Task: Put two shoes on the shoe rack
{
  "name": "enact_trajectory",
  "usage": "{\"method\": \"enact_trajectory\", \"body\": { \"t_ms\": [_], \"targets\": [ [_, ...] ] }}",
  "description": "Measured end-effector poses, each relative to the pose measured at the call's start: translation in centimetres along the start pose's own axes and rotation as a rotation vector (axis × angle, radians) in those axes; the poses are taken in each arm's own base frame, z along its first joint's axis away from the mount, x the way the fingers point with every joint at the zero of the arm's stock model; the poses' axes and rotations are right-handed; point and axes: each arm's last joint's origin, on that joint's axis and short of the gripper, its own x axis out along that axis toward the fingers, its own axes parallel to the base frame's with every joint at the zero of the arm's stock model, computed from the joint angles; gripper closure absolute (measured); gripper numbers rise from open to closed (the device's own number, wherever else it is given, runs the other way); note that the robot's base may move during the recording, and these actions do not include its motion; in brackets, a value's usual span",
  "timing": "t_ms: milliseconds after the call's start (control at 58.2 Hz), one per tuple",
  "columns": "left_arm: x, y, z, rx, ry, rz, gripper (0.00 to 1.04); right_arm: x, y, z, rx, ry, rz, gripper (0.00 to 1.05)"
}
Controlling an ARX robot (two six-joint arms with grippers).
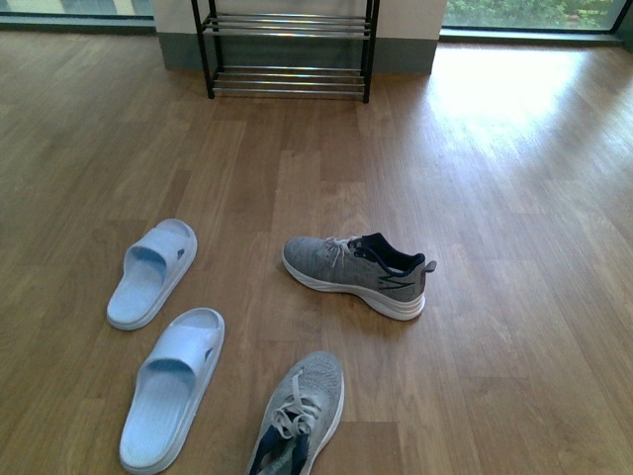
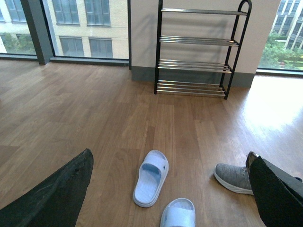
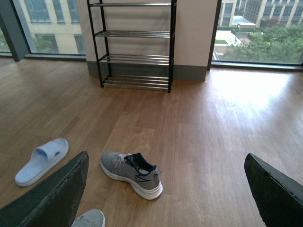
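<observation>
Front view: see both grey sneakers down on the wood floor (image 1: 495, 198), neither on the shoe rack (image 1: 287, 84) yet. Reading the far sneaker (image 1: 356, 275) as upright on its sole, side-on, toe left, heel right, about mid-scene. Have the near sneaker (image 1: 297, 411) just near and slightly left of it, toe pointing far, heel cropped by the frame edge. Can't check its collar, but probably the mate. Not touching each other.

Left of the sneakers, see two pale blue slippers: far slipper (image 1: 153, 272) and near slipper (image 1: 173, 386), lying apart, toes pointing far.

Put the rack at the far side against the wall (image 3: 189, 33), well apart from both shoes. Only catching its two lower tiers in the front view. Count four tiers of chrome bars in a black frame from the wrist views.

Left wrist view: left gripper (image 2: 171, 153) released, dark fingers (image 2: 52, 194) spread wide, gripping nothing, up off the floor. Seeing both slippers and the toe of the far sneaker between them.

Right wrist view: right gripper (image 3: 166, 156) likewise released, jaws wide, nothing held, with the far sneaker on the floor between them.
</observation>
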Motion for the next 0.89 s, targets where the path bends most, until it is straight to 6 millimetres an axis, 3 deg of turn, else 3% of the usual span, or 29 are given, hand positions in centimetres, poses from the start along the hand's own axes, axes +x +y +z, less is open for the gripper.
{"method": "enact_trajectory", "body": {
  "t_ms": [430,498,550,688,756,894],
  "targets": [
    [0.0,0.0,0.0,0.000,0.000,-0.002,0.09,0.0,0.0,0.0,0.000,0.000,-0.002,0.09],
    [0.1,-0.1,0.0,-0.102,0.181,0.101,0.09,0.0,0.0,0.0,0.000,0.000,-0.002,0.09],
    [1.2,-0.5,0.7,-0.218,0.408,0.199,0.09,0.0,0.0,0.0,0.000,0.000,-0.002,0.09],
    [6.5,-2.9,1.4,-0.280,0.633,0.161,0.09,0.0,0.0,0.0,0.000,0.000,-0.002,0.09],
    [8.6,-4.1,0.6,-0.240,0.726,0.115,0.09,0.0,0.0,0.0,0.000,0.000,-0.002,0.09],
    [11.8,-6.1,-3.3,-0.085,0.932,0.027,0.09,0.0,0.0,0.0,0.000,0.000,-0.002,0.09]
  ]
}}
